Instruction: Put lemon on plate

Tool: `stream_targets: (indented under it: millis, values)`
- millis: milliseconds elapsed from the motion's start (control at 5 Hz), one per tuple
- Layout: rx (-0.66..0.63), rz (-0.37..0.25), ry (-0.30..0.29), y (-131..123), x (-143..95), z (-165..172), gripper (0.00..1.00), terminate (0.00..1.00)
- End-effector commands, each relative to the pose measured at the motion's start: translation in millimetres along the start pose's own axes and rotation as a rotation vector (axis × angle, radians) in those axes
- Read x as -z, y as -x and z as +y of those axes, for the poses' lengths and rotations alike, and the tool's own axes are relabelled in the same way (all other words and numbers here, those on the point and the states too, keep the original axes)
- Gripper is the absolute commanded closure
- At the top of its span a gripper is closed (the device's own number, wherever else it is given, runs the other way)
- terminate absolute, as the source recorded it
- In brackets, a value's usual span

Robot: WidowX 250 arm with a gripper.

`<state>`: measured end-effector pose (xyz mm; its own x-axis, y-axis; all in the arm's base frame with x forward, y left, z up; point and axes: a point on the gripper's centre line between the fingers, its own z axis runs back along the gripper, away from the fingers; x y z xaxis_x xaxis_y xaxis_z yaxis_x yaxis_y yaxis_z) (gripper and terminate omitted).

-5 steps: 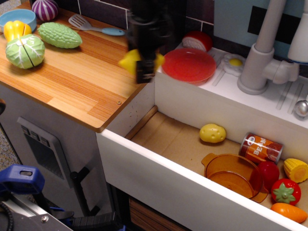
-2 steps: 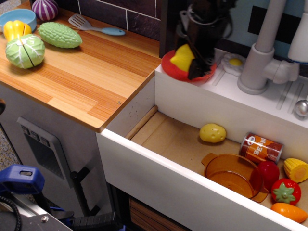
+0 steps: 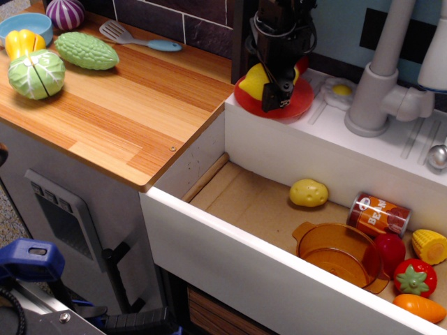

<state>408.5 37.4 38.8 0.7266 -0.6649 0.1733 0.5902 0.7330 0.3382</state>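
Gleaming bright yellow, the lemon (image 3: 255,82) sits pinched in the gripper (image 3: 274,94) over the red plate.

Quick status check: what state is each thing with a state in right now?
gripper: over the plate, fingers around the lemon
lemon: gripped, low over the plate; contact unclear
plate: flat on the white ledge
amber pot: upright, looks empty
can: lying on its side
cabbage: halves together
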Motion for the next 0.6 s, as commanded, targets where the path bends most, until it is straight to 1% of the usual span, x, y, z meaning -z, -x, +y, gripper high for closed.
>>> stream_targets:
  millis: [0, 200, 400]
  values:
    - [0.022, -0.062, -0.055, -5.7, -13.2, 17.1, 0.00, 0.00]
    - [0.022, -0.062, -0.055, -5.7, -13.2, 17.1, 0.00, 0.00]
    - [0.022, -0.062, -0.055, -5.7, -13.2, 17.1, 0.00, 1.00]
